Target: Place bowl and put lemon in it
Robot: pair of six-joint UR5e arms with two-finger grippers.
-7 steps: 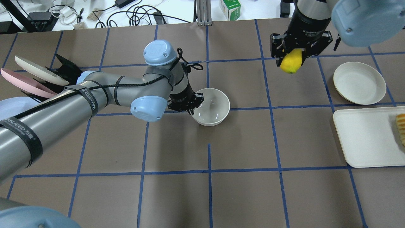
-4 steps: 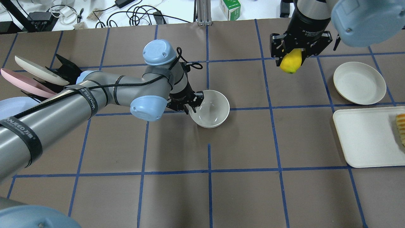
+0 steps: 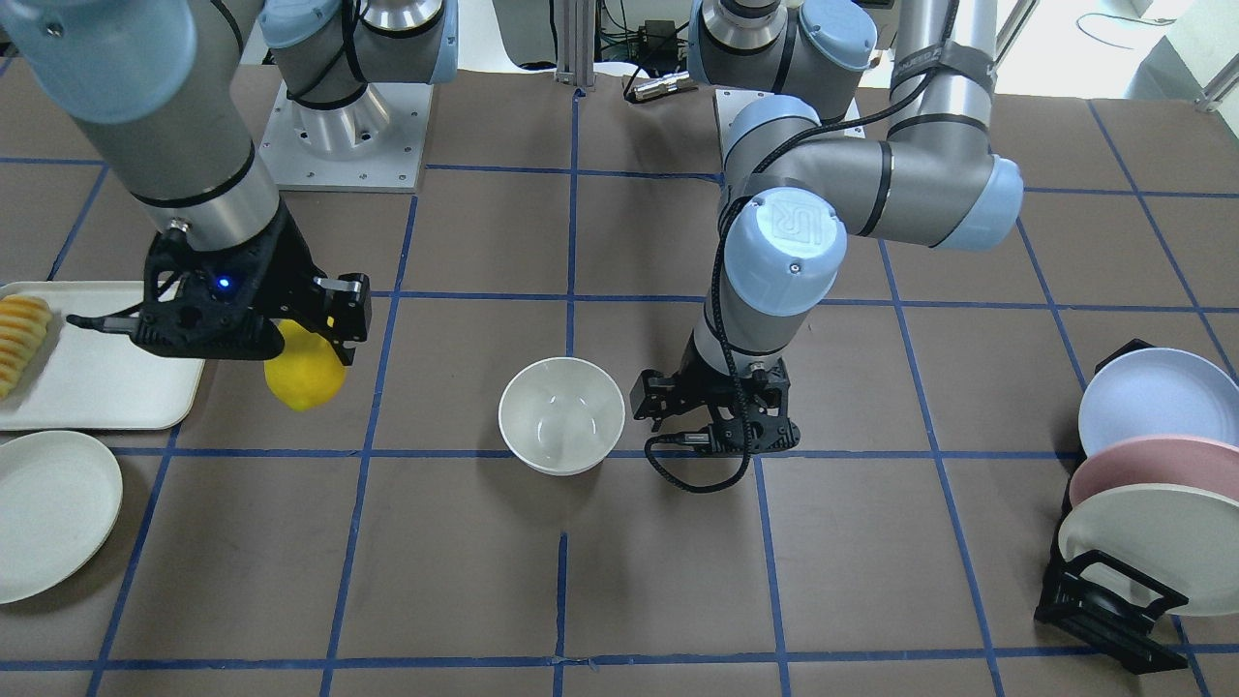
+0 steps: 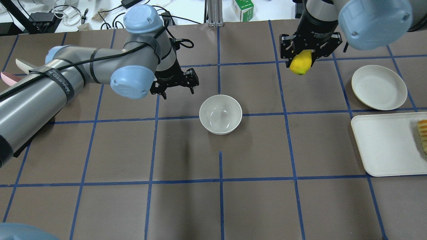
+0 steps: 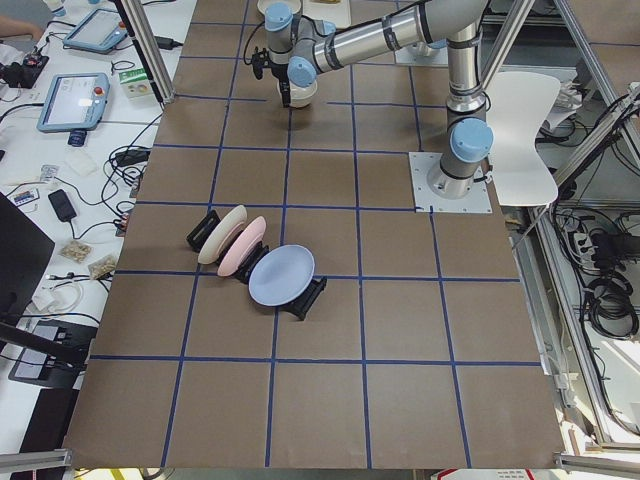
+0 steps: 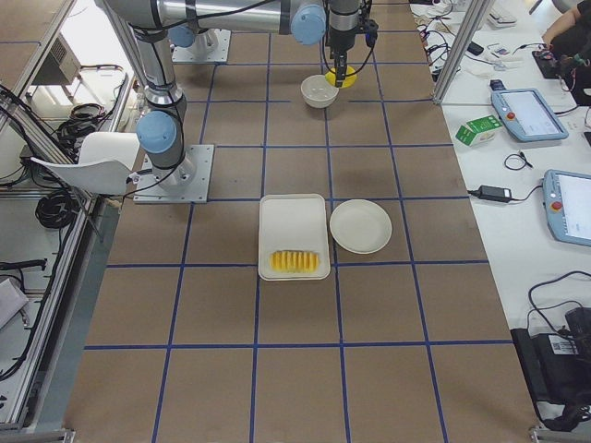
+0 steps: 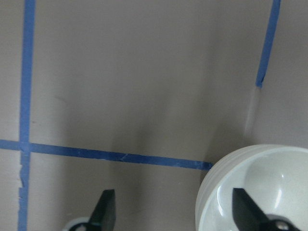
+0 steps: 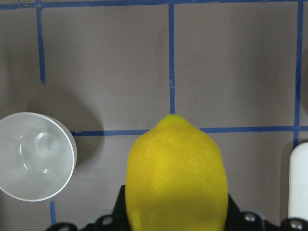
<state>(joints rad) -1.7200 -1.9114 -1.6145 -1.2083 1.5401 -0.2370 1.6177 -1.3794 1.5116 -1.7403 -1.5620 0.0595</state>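
The bowl [image 4: 220, 114] is sitting upright and empty near the middle of the worktop [image 4: 253, 153], its base lying across a blue tape line, so the placing step is looking done. The left claw [image 4: 177, 90] is hovering just beside it, toward the robot's left and clear of the rim, its fingers spread wide with nothing between them. The lemon [image 4: 299, 65] is hanging above the worktop well apart from the bowl, toward the robot's right, with the right claw [image 4: 300, 61] clamped on its upper half and its nubbed tip pointing down. The step in hand appears to be the carry. The next move is calling for the right arm to bring the fruit over the bowl's centre, lower it within the rim and only then part the fingers. The bowl is showing as a small, deep, off-white round with a plain rim and glossy highlights inside. It is looking about twice as wide as the bright, pitted yellow lemon, but an off-centre drop is risking a knock on the rim. A plate [image 4: 379, 87] and a tray [image 4: 387, 146] are lying farther to the right.
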